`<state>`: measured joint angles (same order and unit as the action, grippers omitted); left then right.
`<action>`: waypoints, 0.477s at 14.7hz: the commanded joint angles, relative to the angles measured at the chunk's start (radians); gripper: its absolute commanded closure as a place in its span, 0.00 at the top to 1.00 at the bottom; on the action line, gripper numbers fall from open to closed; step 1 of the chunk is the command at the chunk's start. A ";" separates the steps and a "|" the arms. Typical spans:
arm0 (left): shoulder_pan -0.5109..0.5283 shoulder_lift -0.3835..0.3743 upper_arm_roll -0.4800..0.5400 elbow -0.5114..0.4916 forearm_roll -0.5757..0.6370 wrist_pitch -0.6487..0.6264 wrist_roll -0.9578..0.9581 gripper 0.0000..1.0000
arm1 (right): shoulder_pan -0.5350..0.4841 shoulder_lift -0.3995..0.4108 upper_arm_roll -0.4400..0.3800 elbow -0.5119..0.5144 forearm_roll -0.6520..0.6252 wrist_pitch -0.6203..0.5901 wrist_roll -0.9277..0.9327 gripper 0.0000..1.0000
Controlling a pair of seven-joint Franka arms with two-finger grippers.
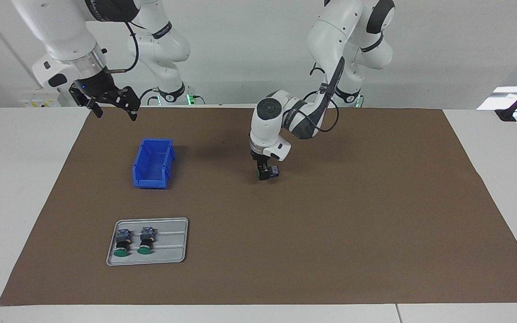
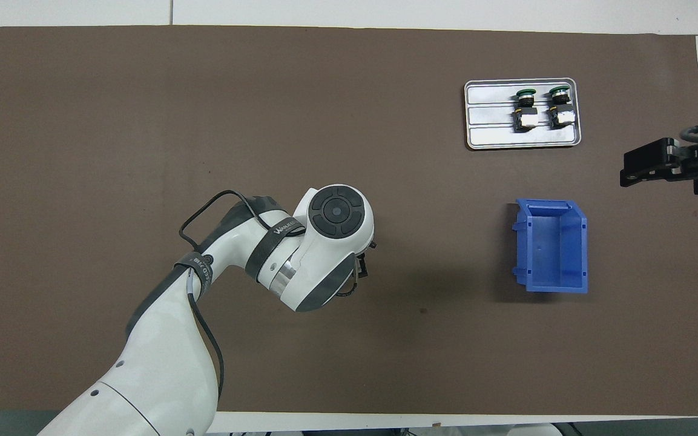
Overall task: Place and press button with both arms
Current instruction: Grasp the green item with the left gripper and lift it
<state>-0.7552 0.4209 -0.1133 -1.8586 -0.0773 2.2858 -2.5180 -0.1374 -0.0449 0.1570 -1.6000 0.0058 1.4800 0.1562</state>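
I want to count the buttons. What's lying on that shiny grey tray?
Two green-capped push-buttons lie on the shiny grey metal tray, side by side on its end toward the right arm. Nothing covers the tray; the rest is bare.

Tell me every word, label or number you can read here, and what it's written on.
"WANLE...": white letters on the black strap around the left arm; the ending can't be made out.
second strap, lower on that arm: lettering too small to read.
dark band on the right arm: lettering cut off, unreadable.
buttons, tray, blue bin: no text visible.
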 commanded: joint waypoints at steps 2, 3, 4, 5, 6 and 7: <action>-0.018 -0.014 0.017 -0.039 0.004 0.044 -0.015 0.63 | -0.016 -0.013 0.010 -0.017 -0.006 -0.003 -0.023 1.00; -0.016 -0.014 0.017 -0.040 0.002 0.044 -0.015 0.53 | -0.016 -0.013 0.010 -0.017 -0.006 -0.003 -0.023 1.00; -0.016 -0.016 0.017 -0.045 0.004 0.046 -0.015 0.40 | -0.018 -0.013 0.010 -0.018 -0.006 -0.003 -0.023 1.00; -0.012 -0.016 0.017 -0.045 0.002 0.044 -0.015 0.28 | -0.016 -0.013 0.010 -0.017 -0.006 -0.003 -0.023 1.00; -0.007 -0.016 0.017 -0.044 0.002 0.043 -0.015 0.19 | -0.016 -0.013 0.010 -0.017 -0.006 -0.003 -0.023 1.00; -0.004 -0.014 0.018 -0.037 0.002 0.037 -0.015 0.13 | -0.016 -0.013 0.010 -0.017 -0.006 -0.003 -0.023 1.00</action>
<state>-0.7551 0.4194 -0.1070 -1.8668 -0.0760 2.3103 -2.5191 -0.1374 -0.0449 0.1570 -1.6007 0.0058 1.4800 0.1562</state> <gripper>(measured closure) 0.608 0.000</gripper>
